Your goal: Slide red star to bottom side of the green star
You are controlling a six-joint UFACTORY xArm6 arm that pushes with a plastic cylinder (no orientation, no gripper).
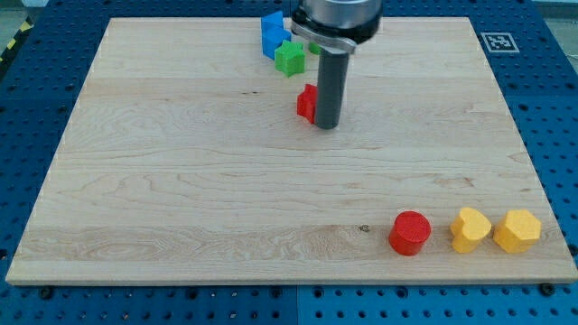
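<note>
The red star lies on the wooden board, below and slightly right of the green star, with a gap between them. My tip touches the red star's right and lower side, and the rod hides the star's right part. The green star sits near the view's top, next to a blue block. The green cylinder seen earlier is partly hidden behind the arm.
A red cylinder and two yellow blocks stand in a row at the view's bottom right. The board's top edge is just above the blue block. A marker tag sits off the board's top right corner.
</note>
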